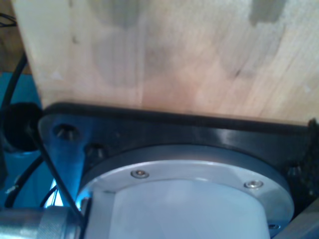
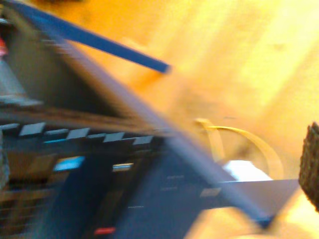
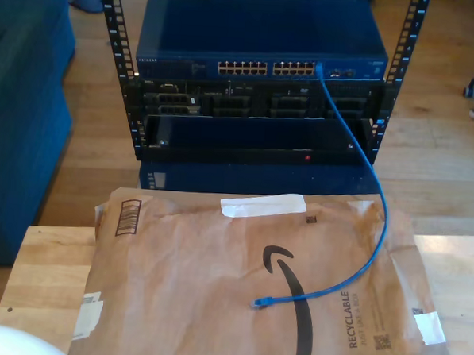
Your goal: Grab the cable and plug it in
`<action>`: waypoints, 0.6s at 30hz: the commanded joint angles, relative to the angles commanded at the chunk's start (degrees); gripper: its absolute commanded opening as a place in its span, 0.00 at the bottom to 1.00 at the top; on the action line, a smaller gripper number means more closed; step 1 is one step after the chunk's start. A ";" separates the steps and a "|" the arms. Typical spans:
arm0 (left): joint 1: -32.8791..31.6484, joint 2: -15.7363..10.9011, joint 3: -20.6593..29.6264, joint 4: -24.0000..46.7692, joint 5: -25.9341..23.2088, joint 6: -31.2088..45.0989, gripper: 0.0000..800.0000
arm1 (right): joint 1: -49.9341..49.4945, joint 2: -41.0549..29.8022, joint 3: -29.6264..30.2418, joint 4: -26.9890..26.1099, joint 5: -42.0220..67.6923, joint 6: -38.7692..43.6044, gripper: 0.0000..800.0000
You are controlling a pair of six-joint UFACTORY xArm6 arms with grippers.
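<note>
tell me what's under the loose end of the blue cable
The free plug of the blue cable lies on a brown paper mailer, near its printed black arrow. The mailer rests on a wooden table; whatever lies beneath or inside the mailer is hidden.

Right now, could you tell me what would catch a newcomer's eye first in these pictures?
The bright blue cable stands out: in the exterior view one end is plugged into the blue switch at the top of the rack, and the free plug lies on the brown paper mailer covering the wooden table. The first wrist view looks at pale wood above a black and silver arm base.
</note>
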 joint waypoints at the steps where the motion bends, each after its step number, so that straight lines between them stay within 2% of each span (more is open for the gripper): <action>1: 0.00 0.00 0.00 0.00 0.09 0.00 1.00 | -2.37 0.00 -0.62 -2.37 2.90 -0.09 0.99; 6: 0.00 0.00 0.00 0.00 0.09 0.00 1.00 | -14.33 0.00 -2.90 -13.36 18.73 -0.35 1.00; 13: 0.00 0.00 0.00 0.00 0.09 0.00 1.00 | -26.73 -3.16 -3.25 -23.91 39.74 -0.53 1.00; 18: 0.00 0.00 0.00 0.00 0.09 0.00 1.00 | -32.44 -6.15 -2.29 -27.69 48.09 -0.88 1.00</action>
